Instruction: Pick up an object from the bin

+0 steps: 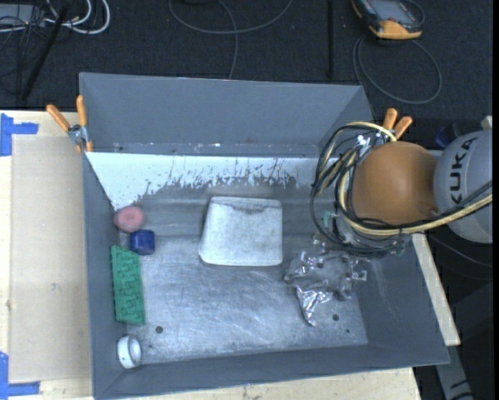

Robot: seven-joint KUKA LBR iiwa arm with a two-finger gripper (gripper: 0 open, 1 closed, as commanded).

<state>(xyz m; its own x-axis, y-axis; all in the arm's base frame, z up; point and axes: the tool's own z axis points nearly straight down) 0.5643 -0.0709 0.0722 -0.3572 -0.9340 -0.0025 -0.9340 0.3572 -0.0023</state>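
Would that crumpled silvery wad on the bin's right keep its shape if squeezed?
Probably not: the crumpled silvery wad looks like thin foil, so it likely crushes and weighs little. Its jagged folds should keep it from rolling.

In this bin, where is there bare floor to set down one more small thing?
The widest bare floor lies below the pale square pad in the view, between the green block and the crumpled foil. A narrower strip runs between the pad and the blue cube. Crowded: the right side, where the gripper sits at the foil.
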